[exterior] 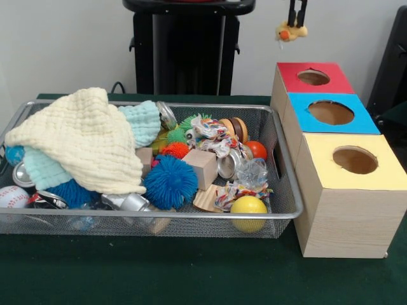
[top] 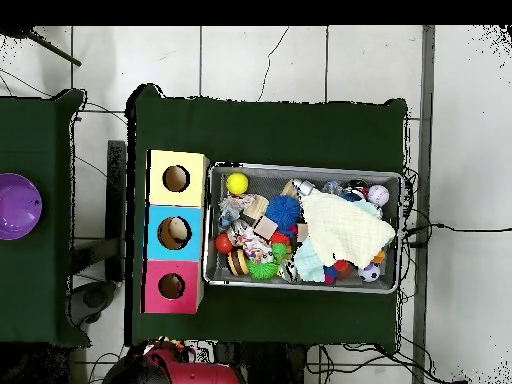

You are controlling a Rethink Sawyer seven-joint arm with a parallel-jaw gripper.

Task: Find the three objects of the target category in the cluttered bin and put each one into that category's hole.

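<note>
My gripper point(exterior: 296, 20) hangs at the top edge of the front view, shut on the yellow duck point(exterior: 291, 32) with its orange beak. The duck dangles in the air above and just behind the round hole point(exterior: 313, 77) in the red-topped box; this hole also shows in the overhead view point(top: 171, 286). The wire mesh bin point(exterior: 152, 216) stands left of the boxes, full of toys. No teddy bear or tiger shows; a cream cloth point(exterior: 82, 140) and a light blue cloth point(exterior: 141, 121) cover the bin's left half. In the overhead view only the red arm point(top: 185, 370) shows at the bottom.
A blue-topped box point(exterior: 362, 124) and a yellow-topped box point(exterior: 381, 175) stand in a row in front of the red one. The bin holds a blue spiky ball point(exterior: 170, 182), a yellow ball point(exterior: 248, 213), a rope toy point(exterior: 216, 136), a wooden block point(exterior: 202, 166) and a baseball point(exterior: 13, 197).
</note>
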